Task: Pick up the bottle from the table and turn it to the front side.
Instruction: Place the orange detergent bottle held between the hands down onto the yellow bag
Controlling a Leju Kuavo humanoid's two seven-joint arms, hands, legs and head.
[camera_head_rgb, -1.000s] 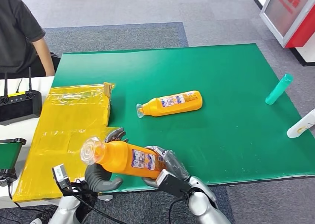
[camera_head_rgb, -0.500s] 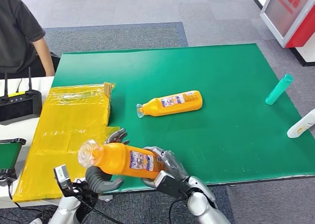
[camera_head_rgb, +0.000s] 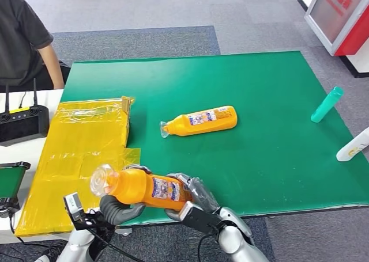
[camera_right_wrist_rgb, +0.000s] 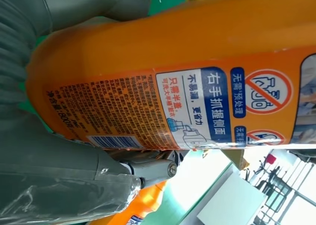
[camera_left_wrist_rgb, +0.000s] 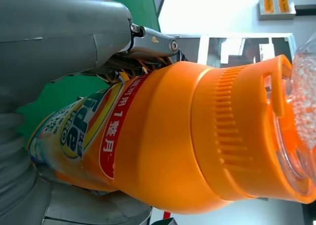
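Observation:
An orange bottle [camera_head_rgb: 146, 188] with a clear cap [camera_head_rgb: 100, 179] lies level above the table's near edge, cap toward the left. My left hand [camera_head_rgb: 118, 208] grips it near the neck, thumb under it and fingers wrapped over the far side. My right hand [camera_head_rgb: 191, 197] grips its base end. In the left wrist view the bottle [camera_left_wrist_rgb: 168, 136] shows its ribbed orange collar clear of the grey fingers [camera_left_wrist_rgb: 63, 32]. The right wrist view shows the bottle's [camera_right_wrist_rgb: 168, 86] back label with a barcode, beside my right hand [camera_right_wrist_rgb: 56, 180].
A second orange bottle [camera_head_rgb: 200, 121] lies mid-table on the green mat [camera_head_rgb: 270, 164]. A teal bottle [camera_head_rgb: 326, 104] and a white bottle [camera_head_rgb: 353, 145] lie at the right edge. A yellow wrapped box [camera_head_rgb: 82, 147] is at the left, with a black controller [camera_head_rgb: 22, 122] and a seated person [camera_head_rgb: 22, 31] beyond.
The held bottle has sunk slightly and shifted left. My left hand's fingers, spread above the bottle before, have closed down over it.

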